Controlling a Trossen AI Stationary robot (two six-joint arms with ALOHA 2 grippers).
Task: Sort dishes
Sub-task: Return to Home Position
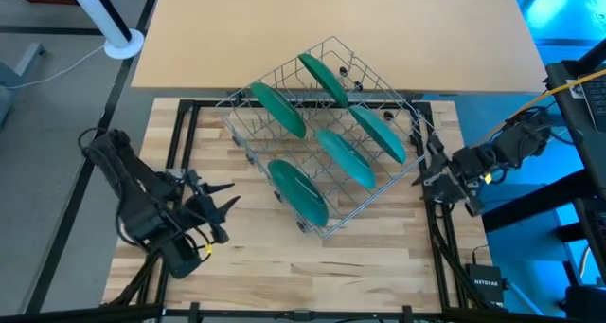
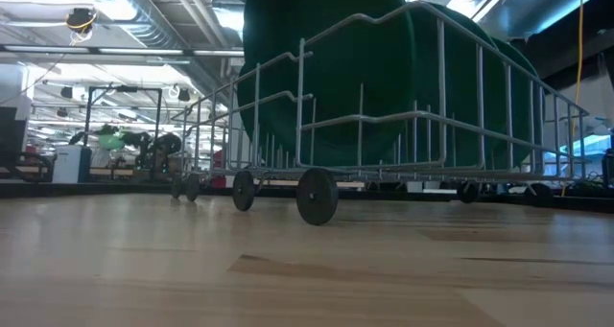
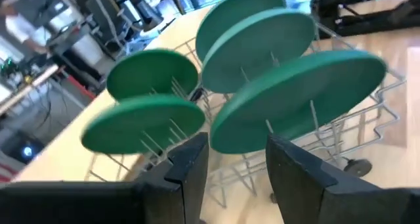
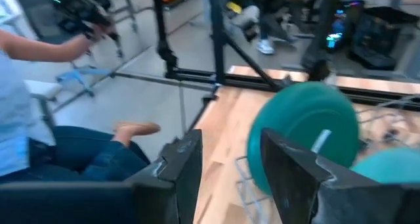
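Note:
Several dark-green plates [image 1: 346, 157] stand on edge between the tines of the silver wire rack [image 1: 248, 94]. The rack sits askew at the table's middle on small black wheels [image 2: 317, 195]. The plates also show in the left wrist view [image 3: 262, 43] and the low view [image 2: 326, 68]. My left gripper [image 1: 225, 206] is open and empty near the table's left side, its fingers [image 3: 190, 171] pointing at the rack. My right gripper [image 1: 426, 171] is open beside the rack's right corner. One plate [image 4: 308, 132] stands just past its fingers [image 4: 289, 165].
A tan tabletop [image 1: 331, 20] adjoins the far edge. A black frame [image 1: 180, 124] borders the wooden work surface. A white pole base [image 1: 123, 44] stands at the far left. A seated person [image 4: 39, 119] shows beyond the table. Bare wood [image 1: 284, 266] lies along the near edge.

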